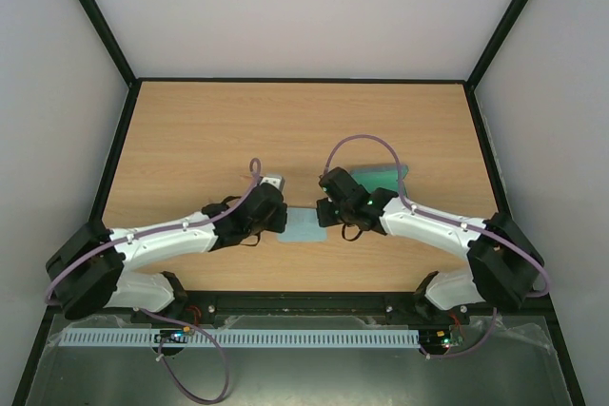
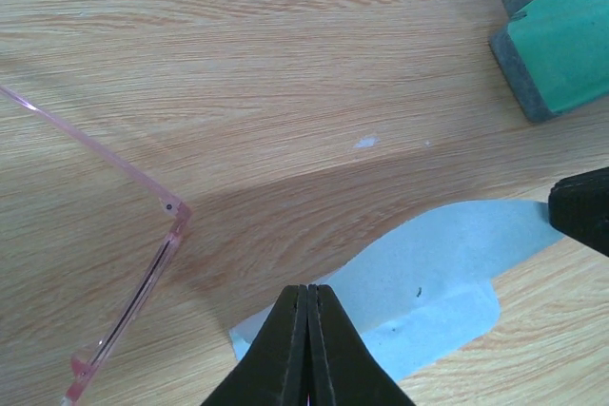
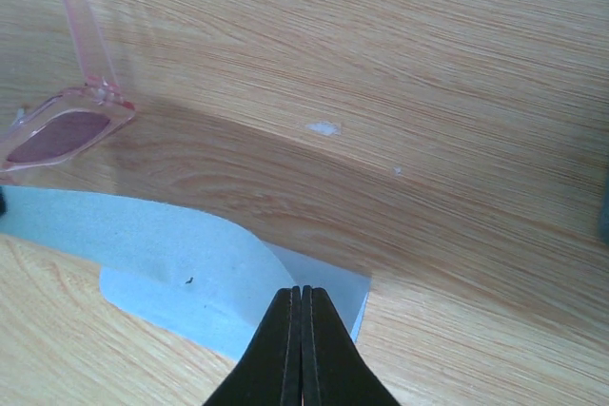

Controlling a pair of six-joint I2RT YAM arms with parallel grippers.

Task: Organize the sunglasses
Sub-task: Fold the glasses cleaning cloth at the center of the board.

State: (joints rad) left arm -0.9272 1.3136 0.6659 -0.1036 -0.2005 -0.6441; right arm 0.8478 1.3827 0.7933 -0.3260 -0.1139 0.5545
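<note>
The left fingers point(image 2: 281, 358) and the right fingers point(image 3: 276, 358) are both closed on opposite edges of the blue cloth point(image 2: 447, 263); the sunglasses point(image 3: 62, 132) lie on the surface point(image 2: 285, 92) just beside it, one arm open

A light wooden table point(image 1: 190, 130) stands enclosed by plain white walls point(image 1: 304, 7).

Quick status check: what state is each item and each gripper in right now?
sunglasses: lying on the table, outside the case, one arm unfolded.
case: open, green lining showing.
cloth: partly folded over, one layer lifted between the grippers.
left gripper: shut on the cloth.
right gripper: shut on the cloth.
</note>
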